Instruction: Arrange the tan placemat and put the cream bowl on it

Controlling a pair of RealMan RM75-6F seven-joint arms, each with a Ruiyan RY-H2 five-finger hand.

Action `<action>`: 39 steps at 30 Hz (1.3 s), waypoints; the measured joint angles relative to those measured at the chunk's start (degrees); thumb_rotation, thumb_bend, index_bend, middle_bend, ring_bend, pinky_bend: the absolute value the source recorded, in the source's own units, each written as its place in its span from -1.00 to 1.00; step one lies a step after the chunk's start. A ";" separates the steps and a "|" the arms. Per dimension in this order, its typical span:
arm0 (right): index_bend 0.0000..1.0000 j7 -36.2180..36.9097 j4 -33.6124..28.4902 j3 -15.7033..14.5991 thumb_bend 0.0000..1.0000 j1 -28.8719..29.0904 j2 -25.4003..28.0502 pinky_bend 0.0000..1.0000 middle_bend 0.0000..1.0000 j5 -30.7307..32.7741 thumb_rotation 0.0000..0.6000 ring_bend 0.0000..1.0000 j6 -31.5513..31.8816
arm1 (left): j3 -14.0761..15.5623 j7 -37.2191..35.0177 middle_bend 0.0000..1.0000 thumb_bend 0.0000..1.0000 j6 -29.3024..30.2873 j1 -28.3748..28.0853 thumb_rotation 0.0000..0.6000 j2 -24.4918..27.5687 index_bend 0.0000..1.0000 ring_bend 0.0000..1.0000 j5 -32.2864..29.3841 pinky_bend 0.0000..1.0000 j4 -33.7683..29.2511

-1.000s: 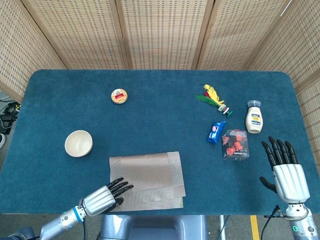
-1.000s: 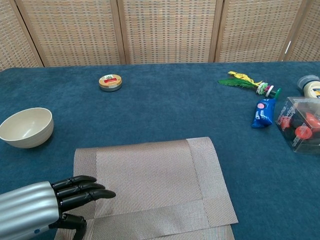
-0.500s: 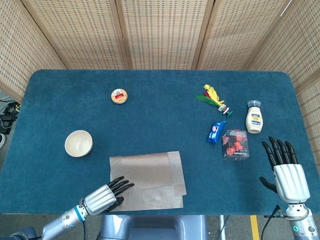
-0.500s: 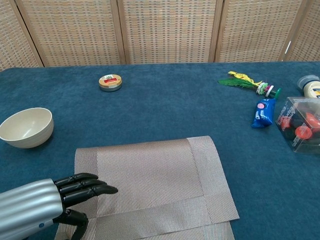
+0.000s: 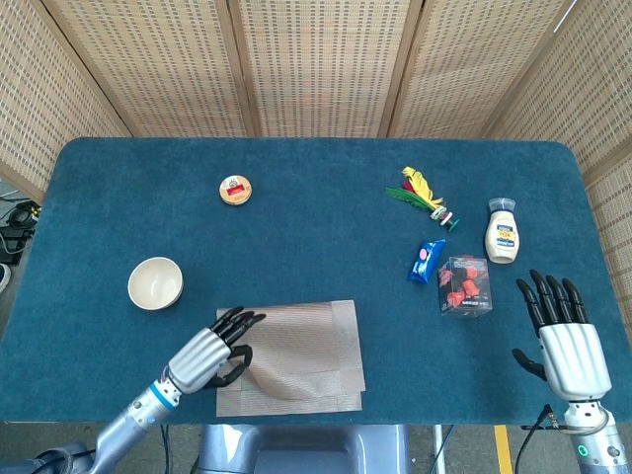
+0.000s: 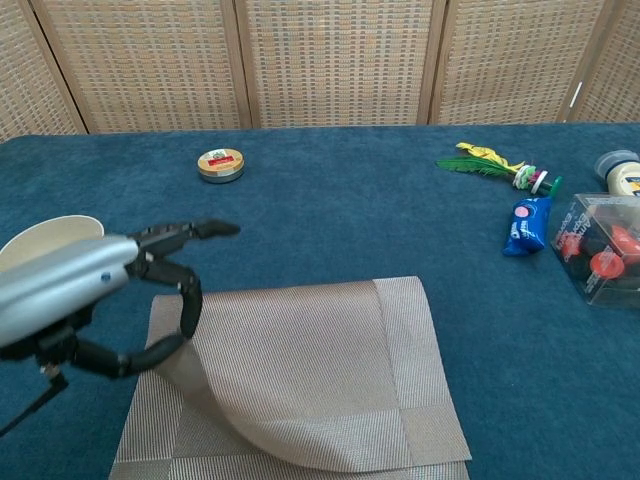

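Note:
The tan placemat (image 5: 301,346) lies folded near the table's front edge, left of centre. Its left side curls up off the lower layer in the chest view, placemat (image 6: 330,380). My left hand (image 5: 210,354) pinches that raised left edge between thumb and fingers, its other fingers held out close together; in the chest view the left hand (image 6: 95,285) hangs above the mat's left side. The cream bowl (image 5: 155,282) stands upright to the left, apart from the mat, and the bowl (image 6: 45,235) is partly hidden behind my left hand. My right hand (image 5: 561,338) rests open at the front right, holding nothing.
A round tin (image 5: 235,190) sits at the back left. On the right are a feathered shuttlecock (image 5: 423,195), a blue packet (image 5: 426,261), a clear box (image 5: 464,285) with red pieces and a white squeeze bottle (image 5: 502,233). Wicker screens stand behind the blue table (image 5: 326,227).
My left hand has risen and moved up and back from the mat's front left corner, lifting the left edge of the upper layer so it curls. The right hand has stayed still.

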 measured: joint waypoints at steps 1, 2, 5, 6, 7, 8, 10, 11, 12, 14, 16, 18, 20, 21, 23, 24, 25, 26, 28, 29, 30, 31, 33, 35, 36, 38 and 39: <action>-1.00 -0.06 0.04 0.01 -1.00 0.03 -0.05 -1.00 -1.00 0.03 1.00 -1.00 -0.03 | -1.28 -0.23 -1.00 0.55 -0.74 -0.52 1.00 0.75 0.64 -1.00 -1.51 -1.00 -1.83; -1.00 -0.12 0.08 0.03 -1.00 0.05 -0.09 -1.00 -1.00 0.09 1.00 -1.00 -0.07 | -2.66 -0.45 -1.00 0.55 -1.63 -1.09 1.00 1.55 0.64 -1.00 -3.14 -1.00 -3.64; -1.00 -0.43 0.27 0.13 -1.00 0.11 -0.26 -1.00 -1.00 0.38 1.00 -1.00 -0.20 | -8.00 -0.54 -1.00 0.55 -4.70 -3.27 1.00 3.83 0.65 -1.00 -9.09 -1.00 -7.90; -1.00 -0.57 0.35 0.17 -1.00 0.14 -0.35 -1.00 -1.00 0.49 1.00 -1.00 -0.25 | -9.67 -0.23 -1.00 0.55 -5.55 -3.95 1.00 4.30 0.65 -1.00 -11.07 -1.00 -8.56; -1.00 -0.67 0.41 0.19 -1.00 0.16 -0.41 -1.00 -1.00 0.57 1.00 -1.00 -0.29 | -11.89 0.38 -1.00 0.55 -6.60 -4.84 1.00 4.78 0.65 -1.00 -13.83 -1.00 -9.16; -1.00 -0.75 0.46 0.21 -1.00 0.18 -0.46 -1.00 -1.00 0.65 1.00 -1.00 -0.35 | -13.51 0.97 -1.00 0.55 -7.30 -5.50 1.00 5.03 0.66 -1.00 -15.97 -1.00 -9.43; -1.00 -0.91 0.55 0.27 -1.00 0.22 -0.57 -1.00 -1.00 0.88 1.00 -1.00 -0.46 | -17.11 2.61 -1.00 0.55 -8.74 -7.01 1.00 5.35 0.66 -1.00 -21.10 -1.00 -9.51; -1.00 -0.98 0.59 0.30 -1.00 0.25 -0.61 -1.00 -1.00 0.99 1.00 -1.00 -0.52 | -18.56 3.45 -1.00 0.55 -9.22 -7.63 1.00 5.39 0.66 -1.00 -23.31 -1.00 -9.32; -1.00 -1.04 0.63 0.36 -1.00 0.29 -0.65 -1.00 -1.00 1.12 1.00 -1.00 -0.58 | -20.40 4.68 -1.00 0.55 -9.74 -8.43 1.00 5.36 0.66 -1.00 -26.20 -1.00 -8.81; -1.00 -1.15 0.68 0.44 -1.00 0.34 -0.70 -1.00 -1.00 1.29 1.00 -1.00 -0.66 | -22.72 6.51 -1.00 0.55 -10.28 -9.46 1.00 5.12 0.66 -1.00 -30.44 -1.00 -7.43; -1.00 -1.26 0.70 0.51 -1.00 0.40 -0.75 -1.00 -1.00 1.49 1.00 -1.00 -0.75 | -24.91 8.30 -1.00 0.55 -10.83 -10.46 1.00 4.63 0.66 -1.00 -35.13 -1.00 -5.08; -1.00 -1.46 0.76 0.55 -1.00 0.48 -0.84 -1.00 -1.00 1.74 1.00 -1.00 -0.97 | -26.26 9.51 -1.00 0.55 -11.41 -11.12 1.00 4.06 0.66 -1.00 -38.87 -1.00 -2.62; -1.00 -1.64 0.82 0.54 -1.00 0.55 -0.96 -1.00 -1.00 1.99 1.00 -1.00 -1.26 | -27.26 10.56 -1.00 0.55 -12.44 -11.73 1.00 3.22 0.66 -1.00 -42.96 -1.00 0.69; -1.00 -1.80 0.85 0.55 -1.00 0.60 -1.04 -1.00 -1.00 2.10 1.00 -1.00 -1.36 | -27.57 10.89 -1.00 0.55 -12.95 -11.97 1.00 2.80 0.66 -1.00 -44.47 -1.00 2.23; -1.00 -2.08 0.90 0.54 -1.00 0.67 -1.19 -1.00 -1.00 2.15 1.00 -1.00 -1.45 | -28.07 11.44 -1.00 0.55 -14.18 -12.47 1.00 1.69 0.66 -1.00 -47.36 -1.00 5.91; -1.00 -2.20 0.93 0.51 -1.00 0.70 -1.28 -1.00 -1.00 2.20 1.00 -1.00 -1.54 | -28.24 11.62 -1.00 0.55 -14.94 -12.72 1.00 1.03 0.66 -1.00 -48.73 -1.00 7.95; -1.00 -2.30 0.95 0.49 -1.00 0.72 -1.33 -1.00 -1.00 2.24 1.00 -1.00 -1.58 | -28.33 11.67 -1.00 0.55 -15.51 -12.88 1.00 0.53 0.66 -1.00 -49.62 -1.00 9.44; -1.00 -2.38 0.98 0.48 -1.00 0.73 -1.37 -1.00 -1.00 2.28 1.00 -1.00 -1.61 | -28.39 11.67 -1.00 0.54 -16.05 -13.02 1.00 0.03 0.64 -1.00 -50.40 -1.00 10.84; -1.00 -2.51 1.04 0.49 -1.00 0.79 -1.47 -1.00 -1.00 2.40 1.00 -1.00 -1.71 | -28.41 11.63 -1.00 0.36 -17.07 -13.21 1.00 -1.07 0.27 -1.00 -51.99 -1.00 13.66; -1.00 -2.54 1.05 0.48 -1.00 0.80 -1.50 -1.00 -1.00 2.42 1.00 -1.00 -1.73 | -28.41 11.60 -1.00 0.12 -17.41 -13.24 1.00 -1.50 -0.06 -1.00 -52.63 -1.00 14.60; -1.00 -2.59 1.09 0.46 -1.00 0.82 -1.53 -1.00 -1.00 2.41 1.00 -1.00 -1.76 | -28.39 11.53 -1.00 -0.26 -17.72 -13.21 1.00 -1.96 -0.47 -1.00 -53.40 -1.00 15.43; -1.00 -2.64 1.12 0.43 -1.00 0.84 -1.55 -1.00 -1.00 2.39 1.00 -1.00 -1.79 | -28.31 11.46 -1.00 -0.69 -17.88 -13.10 1.00 -2.10 -0.87 -1.00 -53.77 -1.00 15.77; -1.00 -2.68 1.18 0.31 -1.00 0.88 -1.61 -1.00 -1.00 2.28 1.00 -1.00 -1.89 | -27.94 11.08 -1.00 -1.00 -18.54 -12.77 1.00 -1.84 -1.00 -1.00 -53.74 -1.00 15.75; -1.00 -2.69 1.22 0.24 -1.00 0.95 -1.63 -1.00 -1.00 2.14 1.00 -1.00 -2.00 | -27.36 10.41 -1.00 -1.00 -19.60 -12.20 1.00 -0.61 -1.00 -1.00 -53.03 -1.00 14.81; -1.00 -2.68 1.32 0.16 -1.00 0.99 -1.67 -1.00 -1.00 2.08 1.00 -1.00 -2.09 | -27.17 9.97 -1.00 -1.00 -19.75 -11.90 1.00 0.01 -1.00 -1.00 -52.39 -1.00 14.35; -1.00 -2.66 1.55 -0.03 -1.00 1.10 -1.77 -1.00 -1.00 1.78 1.00 -1.00 -2.28 | -26.85 8.25 -1.00 -1.00 -18.93 -11.06 1.00 0.83 -1.00 -1.00 -50.21 -1.00 13.35; -1.00 -2.64 1.70 -0.17 -1.00 1.19 -1.85 -1.00 -1.00 1.52 1.00 -1.00 -2.45 | -26.73 6.84 -1.00 -1.00 -17.93 -10.48 1.00 1.17 -1.00 -1.00 -48.72 -1.00 12.68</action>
